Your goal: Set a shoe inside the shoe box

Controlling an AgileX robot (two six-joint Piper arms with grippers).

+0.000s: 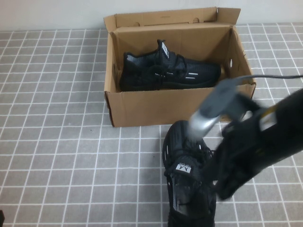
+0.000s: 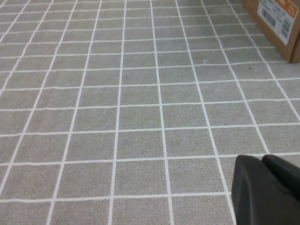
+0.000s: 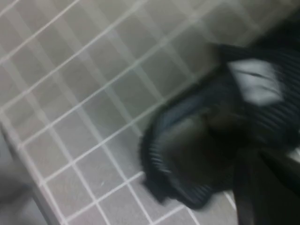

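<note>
The shoe (image 1: 188,182) lies on the tiled tabletop (image 1: 61,156) just in front of the box (image 1: 142,106), heel at the near edge. A second shoe (image 1: 168,72) already lies inside the box, leaving open room along the back wall. The right hand (image 1: 218,176) hangs at the shoe's right side; it is shut and empty. The left hand (image 2: 267,190) hovers over bare tiles, clenched and empty.

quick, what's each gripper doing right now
Left gripper: shut, holding nothing, over bare tiled table away from the shoe box.
Right gripper: down at the shoe in front of the box; shut, holding nothing.
</note>
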